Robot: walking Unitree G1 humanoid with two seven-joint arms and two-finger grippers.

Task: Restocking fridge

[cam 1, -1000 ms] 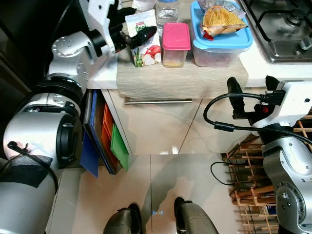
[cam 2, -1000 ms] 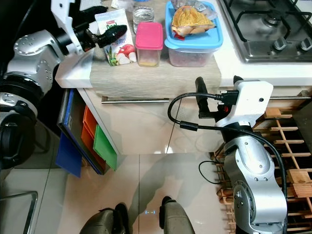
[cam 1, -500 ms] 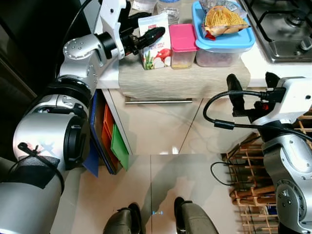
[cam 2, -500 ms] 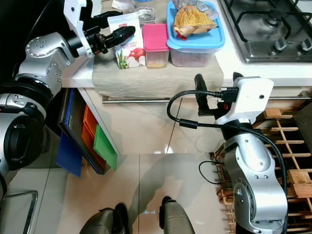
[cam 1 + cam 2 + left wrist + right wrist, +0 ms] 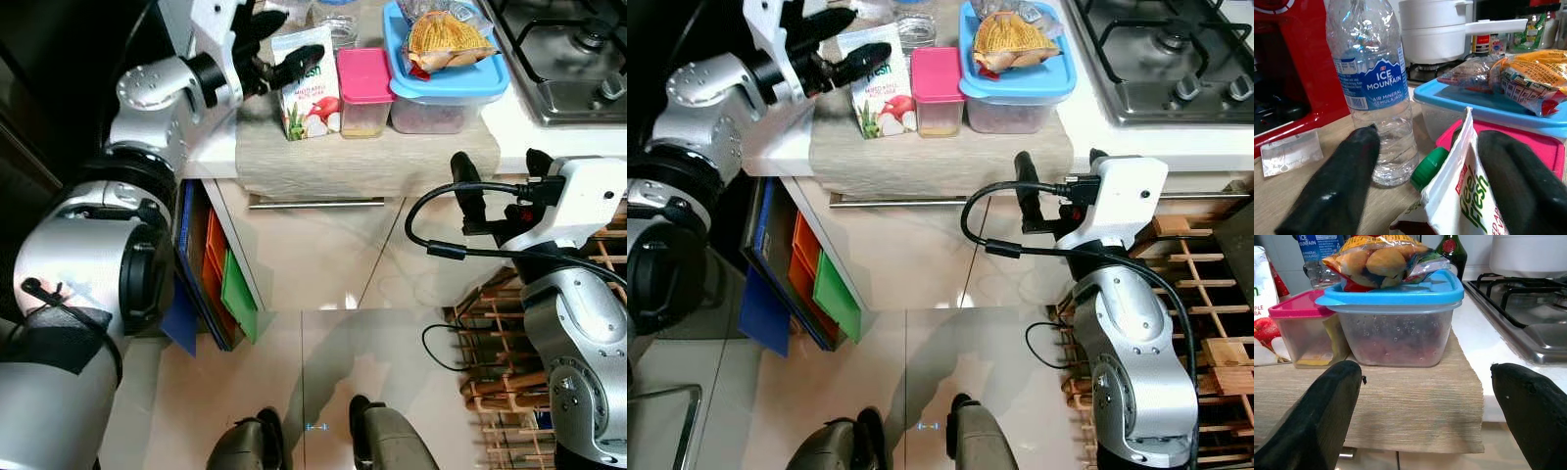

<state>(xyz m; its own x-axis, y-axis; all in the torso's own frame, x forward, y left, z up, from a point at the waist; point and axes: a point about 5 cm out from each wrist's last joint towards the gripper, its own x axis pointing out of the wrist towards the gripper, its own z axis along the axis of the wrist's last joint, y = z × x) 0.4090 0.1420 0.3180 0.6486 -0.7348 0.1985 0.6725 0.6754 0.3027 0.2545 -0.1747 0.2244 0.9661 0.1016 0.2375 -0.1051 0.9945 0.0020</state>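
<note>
A white juice carton (image 5: 312, 93) with a green cap stands on the woven mat (image 5: 362, 157) on the counter, right beside a pink-lidded container (image 5: 361, 83). My left gripper (image 5: 299, 31) is open around the carton's top. In the left wrist view one finger (image 5: 1518, 181) lies close against the carton (image 5: 1464, 205), and the other finger (image 5: 1337, 191) stands well apart from it. A clear water bottle (image 5: 1374, 88) stands just behind. My right gripper (image 5: 498, 166) is open and holds nothing. It hovers at the counter's front edge, facing the blue-lidded container (image 5: 1396, 328).
A snack bag (image 5: 441, 34) lies on the blue lid. The gas stove (image 5: 563, 49) is at the far right. Below the counter are a drawer handle (image 5: 318, 203), coloured boards (image 5: 223, 284) in a gap, and a wooden rack (image 5: 500, 392) at my right.
My left gripper's fingers have spread wider around the carton's top, one rising clear of it. The carton still stands beside the pink container. The right arm has barely moved.
</note>
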